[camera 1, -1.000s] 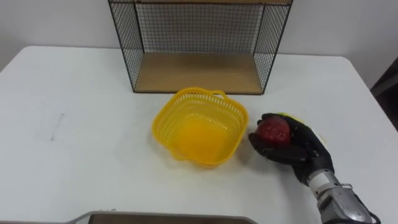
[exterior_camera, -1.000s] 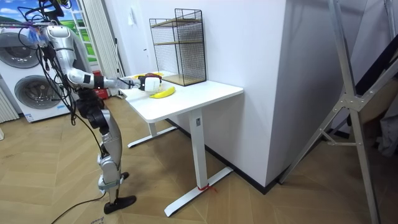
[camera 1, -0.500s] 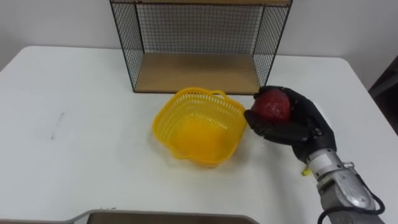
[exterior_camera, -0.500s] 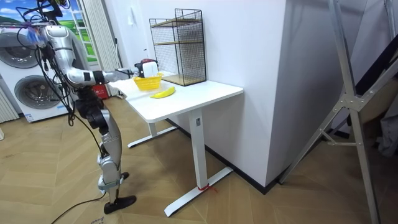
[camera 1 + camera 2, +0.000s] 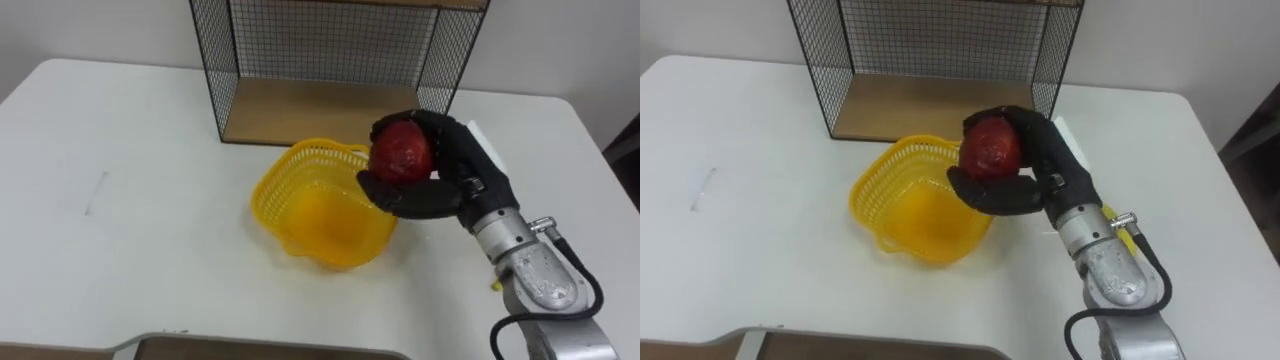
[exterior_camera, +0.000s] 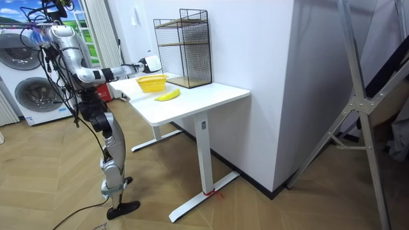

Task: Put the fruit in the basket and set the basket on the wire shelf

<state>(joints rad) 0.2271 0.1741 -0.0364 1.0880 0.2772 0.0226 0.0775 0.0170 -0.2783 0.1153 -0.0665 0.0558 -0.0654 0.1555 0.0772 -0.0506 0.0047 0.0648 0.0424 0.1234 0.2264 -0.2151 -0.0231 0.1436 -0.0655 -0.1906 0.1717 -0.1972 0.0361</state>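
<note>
The yellow basket (image 5: 318, 205) sits where it was on the white table (image 5: 130, 200), but the right hand (image 5: 450, 185), fingers curled round the red apple (image 5: 401, 153), has swung up and left, so the apple now hangs over the basket's right rim. I'd say letting go comes next. The wire shelf (image 5: 325, 45) stands close behind the hand, and a banana (image 6: 167, 95) further right is not yet in the basket.

Yellow basket (image 5: 320, 215), red fruit (image 5: 401, 152)
</note>
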